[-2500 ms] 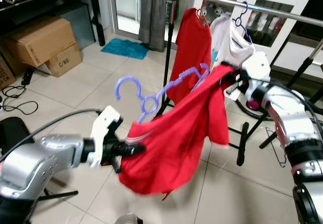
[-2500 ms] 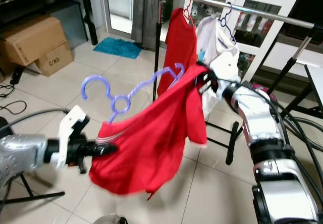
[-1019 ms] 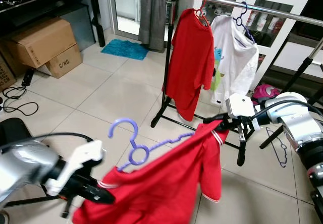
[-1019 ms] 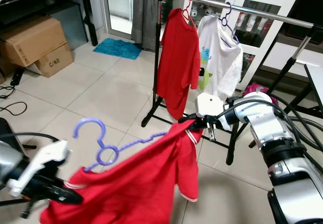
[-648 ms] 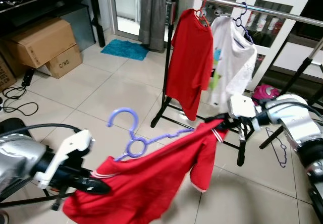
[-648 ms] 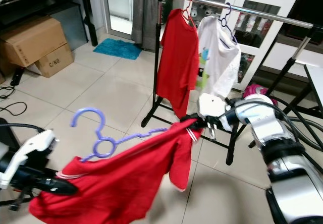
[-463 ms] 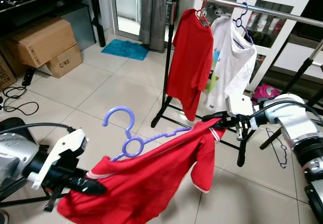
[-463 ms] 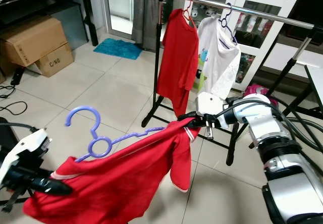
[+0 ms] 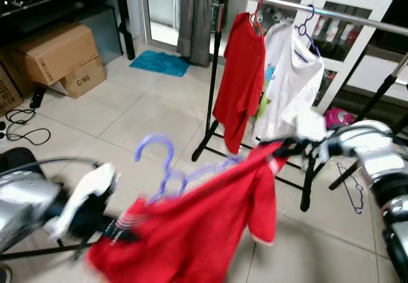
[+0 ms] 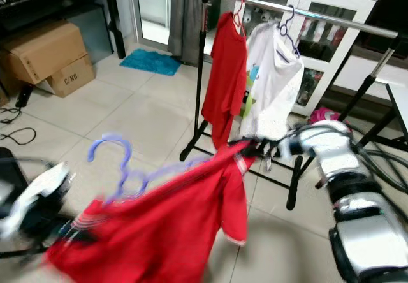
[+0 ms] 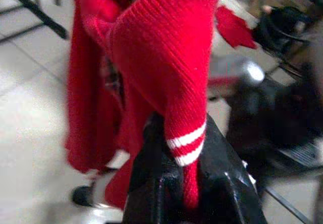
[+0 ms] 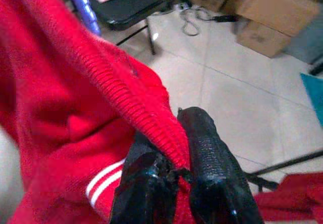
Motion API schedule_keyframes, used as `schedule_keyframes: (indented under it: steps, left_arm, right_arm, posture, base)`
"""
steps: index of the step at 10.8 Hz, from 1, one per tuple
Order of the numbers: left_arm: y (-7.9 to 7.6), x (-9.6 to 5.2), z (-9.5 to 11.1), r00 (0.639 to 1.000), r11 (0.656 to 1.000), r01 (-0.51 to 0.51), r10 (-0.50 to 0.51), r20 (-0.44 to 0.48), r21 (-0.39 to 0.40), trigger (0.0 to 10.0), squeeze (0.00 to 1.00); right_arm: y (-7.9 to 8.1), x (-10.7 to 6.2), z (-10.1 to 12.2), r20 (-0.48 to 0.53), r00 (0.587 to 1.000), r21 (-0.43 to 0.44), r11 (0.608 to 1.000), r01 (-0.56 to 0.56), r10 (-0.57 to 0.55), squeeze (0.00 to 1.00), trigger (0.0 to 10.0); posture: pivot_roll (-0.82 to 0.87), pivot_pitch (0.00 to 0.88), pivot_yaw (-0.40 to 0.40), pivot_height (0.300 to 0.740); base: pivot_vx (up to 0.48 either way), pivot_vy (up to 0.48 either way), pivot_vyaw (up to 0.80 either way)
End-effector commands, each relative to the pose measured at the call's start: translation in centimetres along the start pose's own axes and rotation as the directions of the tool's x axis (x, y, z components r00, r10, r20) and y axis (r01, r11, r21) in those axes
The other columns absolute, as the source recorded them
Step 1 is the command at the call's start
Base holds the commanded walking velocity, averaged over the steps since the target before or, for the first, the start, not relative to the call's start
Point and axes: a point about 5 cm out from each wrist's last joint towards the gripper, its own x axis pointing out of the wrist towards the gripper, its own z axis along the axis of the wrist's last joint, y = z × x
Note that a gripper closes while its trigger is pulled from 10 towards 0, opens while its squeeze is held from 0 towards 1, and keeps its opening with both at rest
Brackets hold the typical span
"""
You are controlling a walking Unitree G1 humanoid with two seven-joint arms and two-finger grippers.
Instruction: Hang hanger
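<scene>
- Tiled floor (image 9: pixel 146 111) ran under a clothes rail (image 9: pixel 331 12) carrying two hung garments: one red top (image 9: pixel 241 79) and one white top (image 9: pixel 290 82).
- Two cardboard boxes (image 9: pixel 54 57) sat by the wall, with one blue mat (image 9: pixel 159 62) near the curtain.
- One red shirt (image 9: pixel 204 225) on one purple hanger (image 9: pixel 162 168) stretched between both arms, low before the rail, blurred.
- Left claw (image 11: pixel 174 168) was clamped on the shirt's striped collar.
- Right claw (image 12: pixel 169 176) was pinched on its ribbed collar edge.
</scene>
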Motion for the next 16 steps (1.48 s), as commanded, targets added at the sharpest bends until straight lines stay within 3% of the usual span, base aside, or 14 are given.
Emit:
schedule_keyframes:
  steps: [1,3,5,6,7,9,10,12,13,14,16]
  left_arm:
    - [0.7,0.1,-0.7,0.998,0.998,-0.061,0.06,-0.031,-0.022,0.0,0.0]
    - [1.9,2.6,0.1,0.991,0.992,-0.129,0.128,0.028,0.009,0.0,0.0]
    - [3.1,4.3,2.0,0.947,0.967,-0.229,0.248,0.203,-0.113,0.0,0.0]
    - [3.6,4.6,2.5,0.922,0.949,-0.262,0.3,0.245,-0.176,0.0,0.0]
    - [3.3,5.0,3.1,0.915,0.952,-0.212,0.274,0.298,-0.222,0.0,0.0]
    - [1.9,5.1,2.0,0.965,0.984,-0.13,0.154,0.214,-0.124,0.0,0.0]
    - [1.0,4.4,0.7,0.99,0.994,-0.082,0.089,0.108,-0.066,0.0,0.0]
    - [-0.1,2.7,-0.9,0.999,1.0,-0.03,0.03,-0.039,-0.007,0.0,0.0]
    - [-0.3,2.4,-1.1,0.998,1.0,-0.011,0.011,-0.069,0.004,0.0,0.0]
    - [-0.9,1.8,-1.7,0.991,0.999,0.039,-0.039,-0.13,0.001,0.0,0.0]
    - [-0.7,1.9,-2.3,0.987,1.0,0.017,-0.019,-0.159,-0.013,0.0,0.0]
  right_arm:
    - [-1.2,-3.3,-0.1,0.002,0.988,0.044,0.987,0.153,-0.153,0.0,0.0]
    - [-0.2,-1.8,-0.1,0.017,0.999,0.051,0.997,0.05,-0.051,0.0,0.0]
    - [0.1,-1.5,-0.2,0.027,0.999,0.061,0.998,0.028,-0.03,0.0,0.0]
    - [0.1,-1.5,-0.2,0.037,0.999,0.068,0.997,0.034,-0.036,0.0,0.0]
    - [0.1,-1.6,0.0,0.055,0.998,0.076,0.996,0.039,-0.044,0.0,0.0]
    - [-0.1,-2.0,-0.2,0.022,0.997,0.064,0.995,0.079,-0.08,0.0,0.0]
    - [-0.1,-2.6,-0.6,-0.004,0.996,0.065,0.994,0.088,-0.088,0.0,0.0]
    - [-0.2,-3.7,-1.4,-0.034,0.987,0.095,0.983,0.159,-0.156,0.0,0.0]
    - [-0.3,-4.0,-1.6,-0.043,0.982,0.105,0.977,0.187,-0.183,0.0,0.0]
    - [-0.7,-4.7,-2.3,-0.075,0.96,0.124,0.953,0.277,-0.269,0.0,0.0]
    - [-0.8,-4.5,-2.0,-0.066,0.964,0.116,0.958,0.264,-0.257,0.0,0.0]
  posture:
    - [0.13,0.0,-0.035,0.74]
    - [0.13,0.0,-0.038,0.74]
    - [0.12,0.0,-0.04,0.74]
    - [0.12,0.0,-0.04,0.74]
    - [0.12,0.0,-0.038,0.74]
    - [0.12,0.0,-0.035,0.74]
    - [0.12,0.0,-0.037,0.74]
    - [0.12,0.0,-0.04,0.74]
    - [0.12,0.0,-0.04,0.74]
    - [0.12,0.0,-0.038,0.74]
    - [0.12,0.0,-0.037,0.74]
  base:
    - [0.0,0.0,0.0]
    - [0.0,0.0,0.0]
    - [0.0,0.0,0.0]
    - [0.0,0.0,0.0]
    - [0.0,0.0,0.0]
    - [0.0,0.0,0.0]
    - [0.0,0.0,0.0]
    - [0.0,0.0,0.0]
    - [0.0,0.0,0.0]
    - [0.0,0.0,0.0]
    - [0.0,0.0,0.0]
